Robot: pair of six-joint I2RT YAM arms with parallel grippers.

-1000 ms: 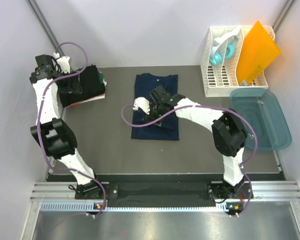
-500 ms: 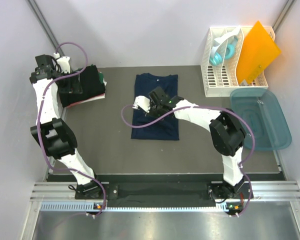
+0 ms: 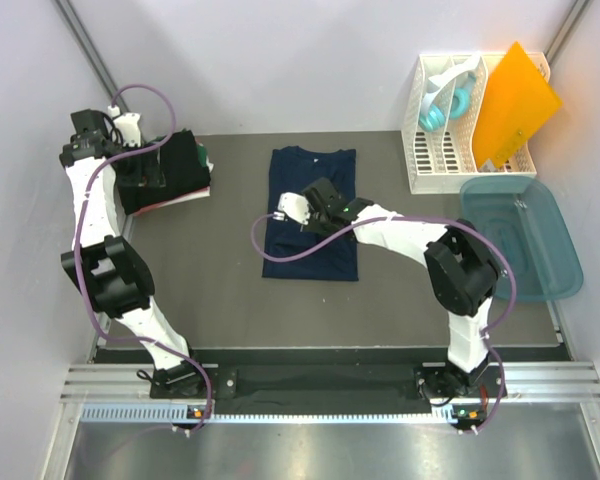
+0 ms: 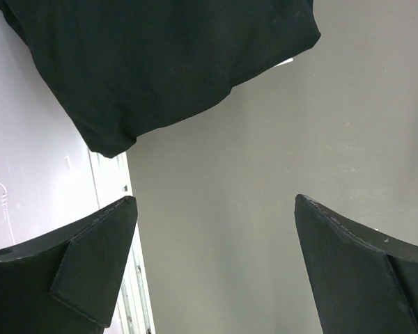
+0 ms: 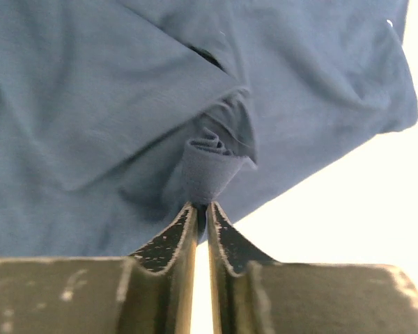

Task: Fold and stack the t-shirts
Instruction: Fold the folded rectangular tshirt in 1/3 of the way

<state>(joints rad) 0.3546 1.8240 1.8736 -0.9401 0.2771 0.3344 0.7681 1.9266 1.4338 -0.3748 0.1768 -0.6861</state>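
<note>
A navy t-shirt [image 3: 310,258] lies folded lengthwise at the table's middle. My right gripper [image 3: 312,208] is over its right half. In the right wrist view the right gripper [image 5: 202,207] is shut on a pinched fold of the navy t-shirt [image 5: 111,104]. A pile of t-shirts [image 3: 175,165], black on top, sits at the back left corner. My left gripper [image 3: 145,172] hovers at the pile's left side. Seen from the left wrist, the left gripper [image 4: 214,200] is open with nothing in it, bare table between the fingers, the pile of t-shirts [image 4: 160,62] just beyond.
A white slotted rack [image 3: 445,150] with teal headphones [image 3: 445,105] and an orange folder [image 3: 515,100] stands at the back right. A teal tub [image 3: 520,235] lies in front of it. The white side wall [image 4: 42,174] runs close beside my left gripper.
My right gripper has gone from part open to shut on a fold of the navy shirt and shifted slightly right and back. The left arm has not moved.
</note>
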